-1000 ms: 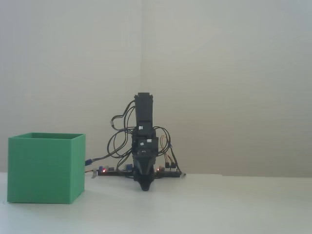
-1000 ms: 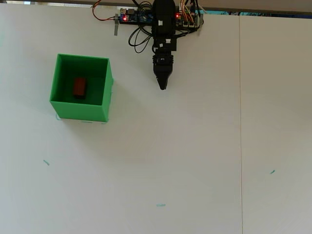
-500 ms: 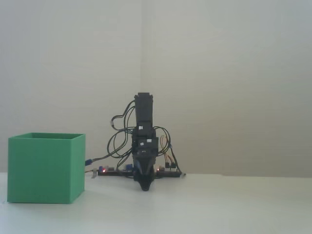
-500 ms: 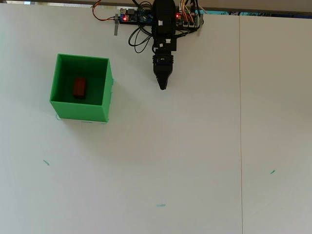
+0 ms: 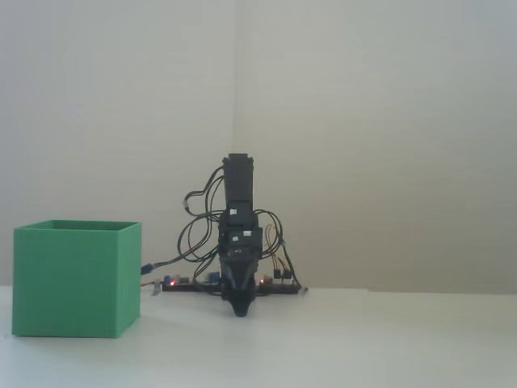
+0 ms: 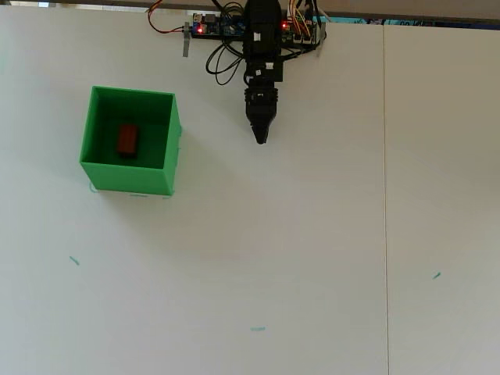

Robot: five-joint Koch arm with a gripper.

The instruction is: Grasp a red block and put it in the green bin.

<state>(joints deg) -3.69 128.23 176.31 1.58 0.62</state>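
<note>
In the fixed view the green bin [image 5: 77, 279] shows only its outer walls, so its contents are hidden there, and the arm faces the camera with the gripper [image 5: 240, 309] reduced to one dark tip just above the table [image 5: 363, 339]. From overhead the gripper [image 6: 261, 139] narrows to a single black point with no gap visible between the jaws; they look pressed together and hold nothing. The red block [image 6: 127, 140], a small matte rectangle, lies on the floor of the green bin [image 6: 168, 156], near its middle. The bin stands well apart from the gripper, to its left in the overhead view. The controller board [image 6: 215, 26] at the arm's base is partly cut off by cables.
</note>
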